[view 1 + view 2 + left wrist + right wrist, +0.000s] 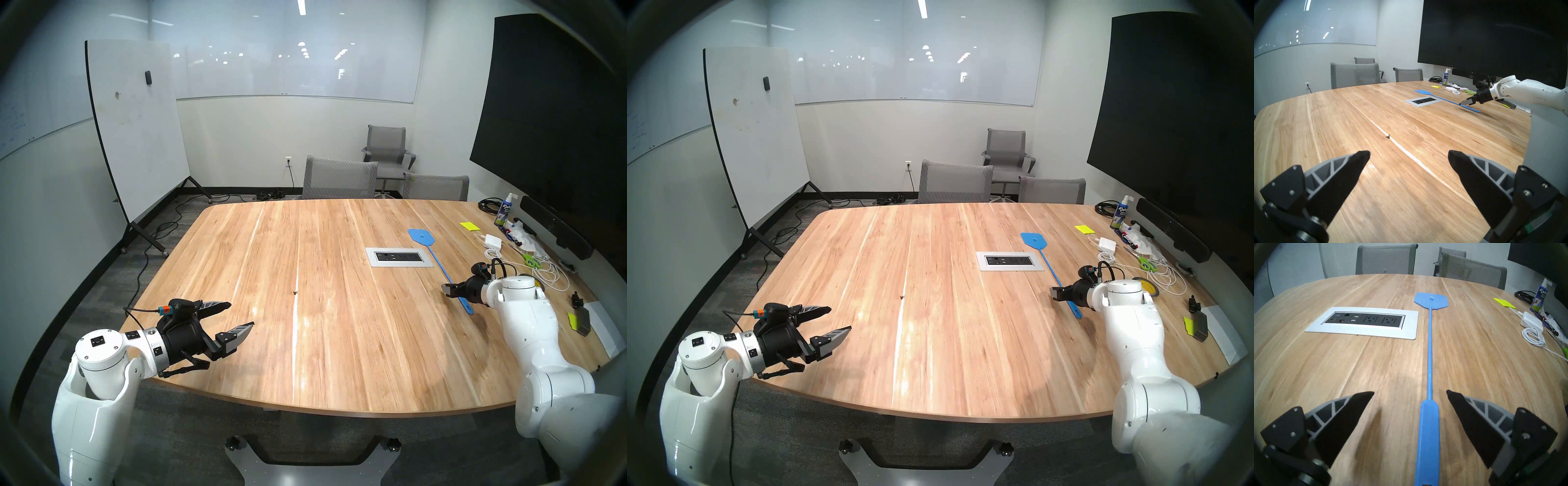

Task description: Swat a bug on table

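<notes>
The bug is a tiny dark speck on the light wood table, left of centre beside a pale plank seam. It also shows in the left wrist view, bug, a short way ahead of my left gripper. That left gripper hovers open and empty over the near left corner. A blue fly swatter lies flat on the right side, head pointing away. My right gripper is open, low over the swatter's handle, which lies between the fingers, nearer the right one; no contact shows.
A grey power-outlet panel is set in the table left of the swatter. Along the right edge lie a white charger with cables, green scissors, yellow notes and a spray bottle. Grey chairs stand at the far side.
</notes>
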### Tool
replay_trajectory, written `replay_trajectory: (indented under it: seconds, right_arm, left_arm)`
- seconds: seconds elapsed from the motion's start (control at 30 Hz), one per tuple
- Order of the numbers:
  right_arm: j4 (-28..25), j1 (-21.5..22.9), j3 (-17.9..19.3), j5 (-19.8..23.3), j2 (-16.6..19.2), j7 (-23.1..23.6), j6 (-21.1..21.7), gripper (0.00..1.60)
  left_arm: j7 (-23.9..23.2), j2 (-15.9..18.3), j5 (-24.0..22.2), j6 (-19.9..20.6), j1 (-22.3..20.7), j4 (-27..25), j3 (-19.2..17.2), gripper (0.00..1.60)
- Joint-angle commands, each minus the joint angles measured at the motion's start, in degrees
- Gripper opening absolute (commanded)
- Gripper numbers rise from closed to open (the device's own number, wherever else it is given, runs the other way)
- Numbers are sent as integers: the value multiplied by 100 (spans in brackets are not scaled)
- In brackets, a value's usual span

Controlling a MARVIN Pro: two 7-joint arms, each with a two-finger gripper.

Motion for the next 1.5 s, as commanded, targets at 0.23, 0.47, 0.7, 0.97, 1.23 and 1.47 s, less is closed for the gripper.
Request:
replay_trajectory:
  seconds: [0.23,0.47,0.7,0.97,1.23,1.47]
  right_arm:
    - [182,366,-36,-141,90,-117,-161,160]
    - [362,453,-25,-208,105,-137,-159,160]
    - [826,644,50,-199,99,-99,85,160]
    - [933,685,90,-173,72,-53,108,160]
    - [862,636,94,-200,62,13,102,132]
    - [778,582,92,-223,57,-23,20,130]
  left_arm:
    - [-8,11,4,9,-4,-79,-11,160]
    - [-9,8,6,11,-3,-81,-12,160]
    - [-11,6,9,12,-4,-82,-14,160]
    - [-12,4,12,14,-4,-83,-15,160]
    - [-15,1,15,15,-5,-84,-16,160]
    - [-17,-1,17,15,-5,-83,-17,160]
